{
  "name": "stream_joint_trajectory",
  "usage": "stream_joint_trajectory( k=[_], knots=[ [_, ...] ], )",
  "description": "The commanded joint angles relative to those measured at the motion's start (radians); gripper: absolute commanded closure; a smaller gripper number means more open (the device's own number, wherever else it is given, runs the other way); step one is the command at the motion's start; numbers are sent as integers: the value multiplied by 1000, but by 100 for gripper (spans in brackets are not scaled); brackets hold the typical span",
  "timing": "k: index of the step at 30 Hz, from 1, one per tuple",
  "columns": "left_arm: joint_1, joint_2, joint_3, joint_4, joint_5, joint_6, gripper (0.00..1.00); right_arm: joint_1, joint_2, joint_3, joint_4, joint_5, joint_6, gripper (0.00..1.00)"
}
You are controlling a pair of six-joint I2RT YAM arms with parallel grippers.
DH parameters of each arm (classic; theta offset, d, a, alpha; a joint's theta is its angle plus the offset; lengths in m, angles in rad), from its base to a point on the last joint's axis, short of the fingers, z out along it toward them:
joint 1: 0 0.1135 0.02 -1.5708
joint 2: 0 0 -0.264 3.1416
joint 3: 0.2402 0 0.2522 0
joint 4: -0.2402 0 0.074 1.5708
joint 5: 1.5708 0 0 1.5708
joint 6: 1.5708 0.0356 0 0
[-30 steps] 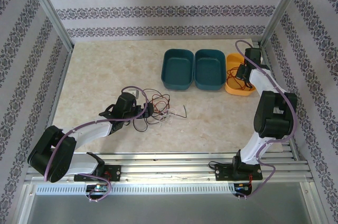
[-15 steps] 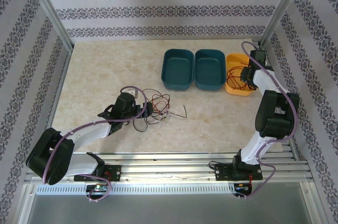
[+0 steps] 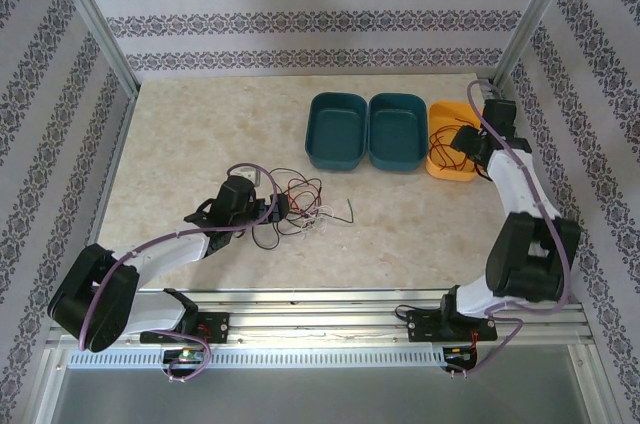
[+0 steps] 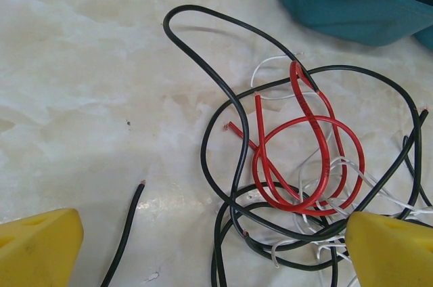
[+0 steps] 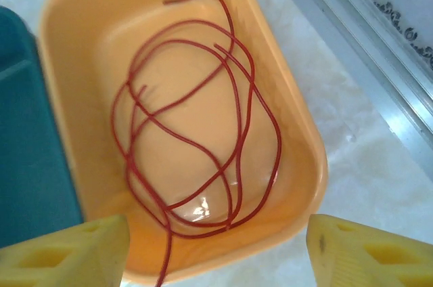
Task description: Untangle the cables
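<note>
Marble tabletop (image 3: 180, 144), patterned walls (image 3: 300, 14). Cables (image 3: 300, 206) lie tangled mid-table beneath the left pincer (image 4: 213, 246), spread wide. Right pincer (image 5: 216, 253) is spread above the orange bin (image 5: 298, 131), which holds red wires (image 5: 278, 139). Best to pinch the topmost red loop (image 4: 311, 114) alone and draw slowly.

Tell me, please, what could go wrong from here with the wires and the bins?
1. One strand of the red wires crosses the orange bin's rim beside the open right gripper; it might snag and be pulled out as that arm leaves.
2. The open left gripper sits over the tangle, where black, red and white strands interloop; closing may catch several and drag the bundle.
</note>
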Motion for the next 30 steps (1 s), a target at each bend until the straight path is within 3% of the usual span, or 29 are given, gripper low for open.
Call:
stream_joint_trajectory(
  k=[1, 2, 3, 7, 17, 20, 26, 30],
  knots=[
    [13, -24, 6, -25, 2, 8, 0, 33, -100, -43, -22, -22, 11, 20],
    [13, -24, 8, -22, 5, 7, 1, 46, -130, -55, -25, -16, 10, 7],
    [13, -23, 8, -19, 9, 4, 1, 61, -155, -64, -34, -13, 9, 2],
    [13, -24, 13, -10, 22, 1, 1, 137, -241, -88, -74, -8, 0, 2],
    [15, -35, 15, -16, -45, -84, 1, 464, -400, -146, -109, 21, 76, 2],
    [25, -57, 2, -17, -82, -120, 1, 589, -377, -115, -131, 88, 100, 2],
    [68, -124, -44, -40, -103, -171, 1, 789, -252, -40, -110, 86, 147, 2],
    [114, -178, -86, -76, -108, -208, 1, 877, -107, 48, -102, 27, 144, 12]
  ],
)
